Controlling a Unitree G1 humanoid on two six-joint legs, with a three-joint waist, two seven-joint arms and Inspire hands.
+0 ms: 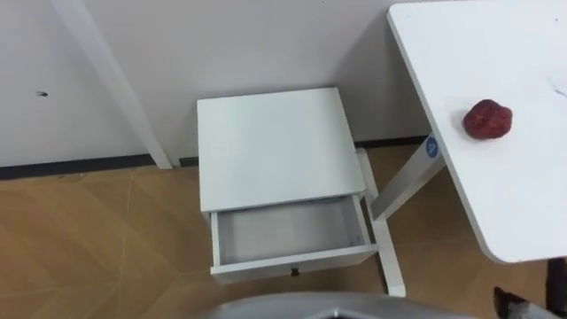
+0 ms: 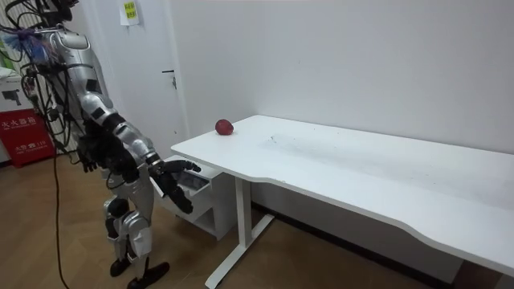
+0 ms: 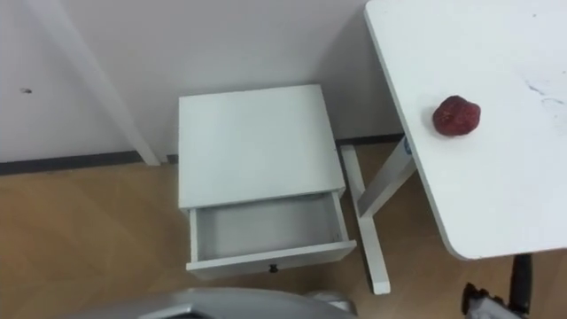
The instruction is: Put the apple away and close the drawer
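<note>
Well apart: apple (image 1: 487, 120) on white table (image 1: 496, 53), right hand (image 2: 181, 167) loose-fingered, empty, by open drawer (image 1: 285, 232); left hand (image 2: 175, 195) fingers unreadable.

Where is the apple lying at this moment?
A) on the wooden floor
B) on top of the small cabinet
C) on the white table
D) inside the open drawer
C: the apple lies on the white table, apart from the small cabinet, whose open drawer holds nothing.
</note>
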